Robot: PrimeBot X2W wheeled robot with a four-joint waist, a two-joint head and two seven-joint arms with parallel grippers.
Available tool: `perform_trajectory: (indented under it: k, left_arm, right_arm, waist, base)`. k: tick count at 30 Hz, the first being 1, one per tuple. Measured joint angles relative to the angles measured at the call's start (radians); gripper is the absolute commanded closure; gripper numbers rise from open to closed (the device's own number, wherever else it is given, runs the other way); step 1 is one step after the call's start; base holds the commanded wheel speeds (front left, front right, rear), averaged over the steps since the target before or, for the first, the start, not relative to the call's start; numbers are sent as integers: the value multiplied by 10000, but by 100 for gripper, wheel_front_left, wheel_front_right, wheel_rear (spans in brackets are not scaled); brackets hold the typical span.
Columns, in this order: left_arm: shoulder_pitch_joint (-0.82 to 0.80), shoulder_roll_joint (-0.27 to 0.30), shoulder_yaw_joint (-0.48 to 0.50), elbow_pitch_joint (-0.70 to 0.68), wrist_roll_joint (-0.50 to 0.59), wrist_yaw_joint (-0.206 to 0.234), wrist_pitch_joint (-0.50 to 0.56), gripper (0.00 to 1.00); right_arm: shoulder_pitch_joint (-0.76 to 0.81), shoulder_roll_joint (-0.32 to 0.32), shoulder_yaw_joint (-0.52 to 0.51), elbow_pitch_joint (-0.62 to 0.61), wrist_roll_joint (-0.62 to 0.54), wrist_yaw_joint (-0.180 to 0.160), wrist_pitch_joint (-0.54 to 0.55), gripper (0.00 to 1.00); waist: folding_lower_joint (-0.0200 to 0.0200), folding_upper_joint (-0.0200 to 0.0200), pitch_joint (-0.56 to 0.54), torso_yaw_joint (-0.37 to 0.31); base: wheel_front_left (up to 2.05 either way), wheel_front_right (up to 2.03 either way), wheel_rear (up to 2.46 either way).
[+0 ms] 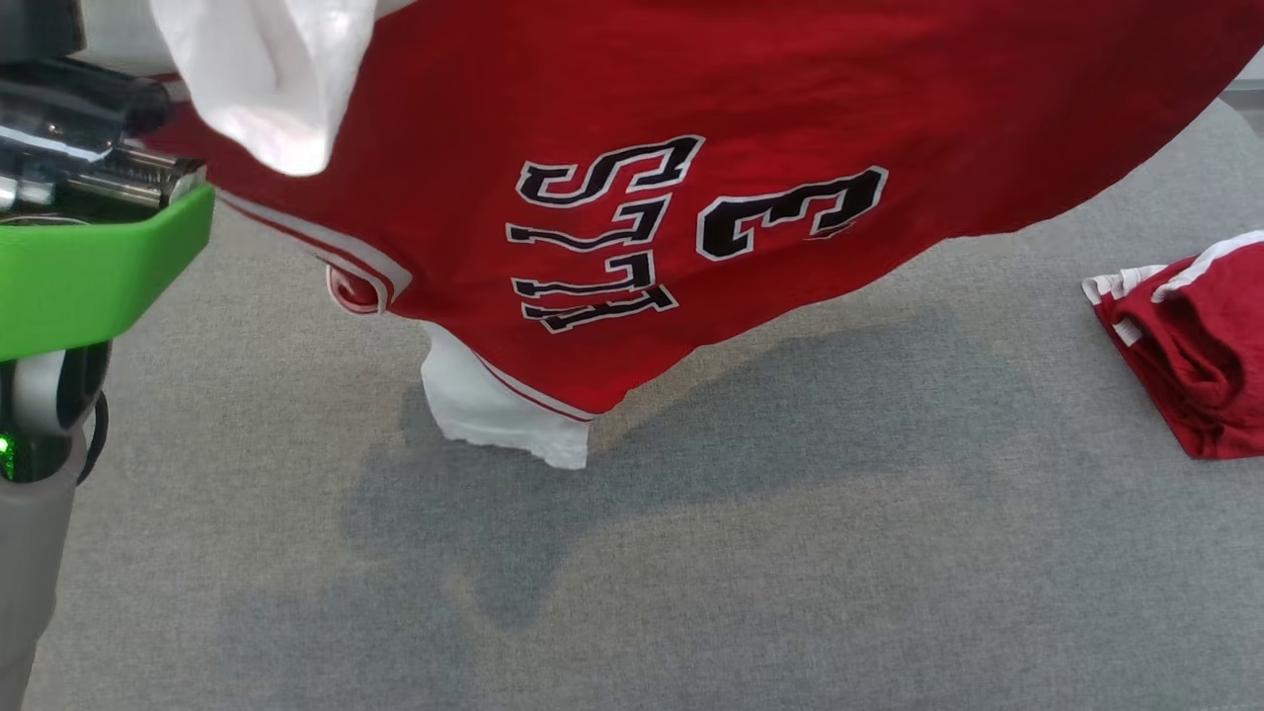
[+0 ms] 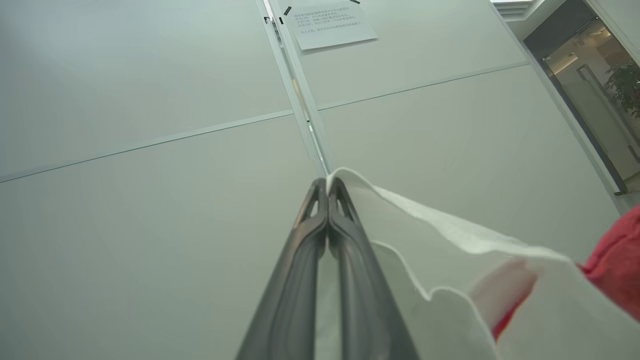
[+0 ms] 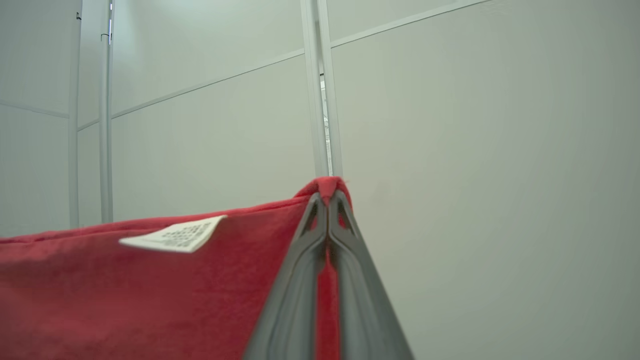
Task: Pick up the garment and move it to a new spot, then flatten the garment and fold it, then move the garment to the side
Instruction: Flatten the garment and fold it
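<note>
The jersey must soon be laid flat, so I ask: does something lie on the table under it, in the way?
Nothing visible. Under the jersey the table bears just its shadow. A folded red garment lies at the table's right side, apart from the jersey. The left gripper and right gripper are both shut on the jersey.

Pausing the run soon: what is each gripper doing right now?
Left gripper: shut on the jersey, at its white part.
Right gripper: shut on the same jersey, at a red edge.
</note>
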Motion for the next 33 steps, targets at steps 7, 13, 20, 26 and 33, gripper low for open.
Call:
perform_trajectory:
  k: [7, 13, 20, 26, 33]
  left_arm:
    - [-360, 6, -136, -155, -136, -111, 426, 100]
    - [-844, -180, -297, 447, -403, -403, 370, 100]
    - [-2798, -474, -543, 2571, -414, -1168, -146, 100]
    - [-5059, -1039, -825, 5666, -437, -1824, -976, 100]
    - [-6625, -1670, -426, 9545, -1547, -2067, -1266, 100]
  right_arm:
    - [-26, 140, 19, -186, -81, 0, 414, 100]
    - [-269, 199, 299, 261, -48, 0, 472, 100]
    - [-2213, 107, 1220, 1724, 146, 0, 332, 100]
    - [-5092, 573, 2343, 4245, 165, 0, -186, 100]
    - [-8120, 2025, 3058, 8153, -232, 0, -1315, 100]
  waist:
    - [0, 0, 27, -95]
    - [0, 0, 312, -88]
    - [0, 0, 965, -79]
    - [1, 0, 1623, -109]
    - [1, 0, 1927, -318]
  base:
    - [0, 0, 0]
    - [0, 0, 0]
    - [0, 0, 0]
    - [0, 0, 0]
    - [0, 0, 0]
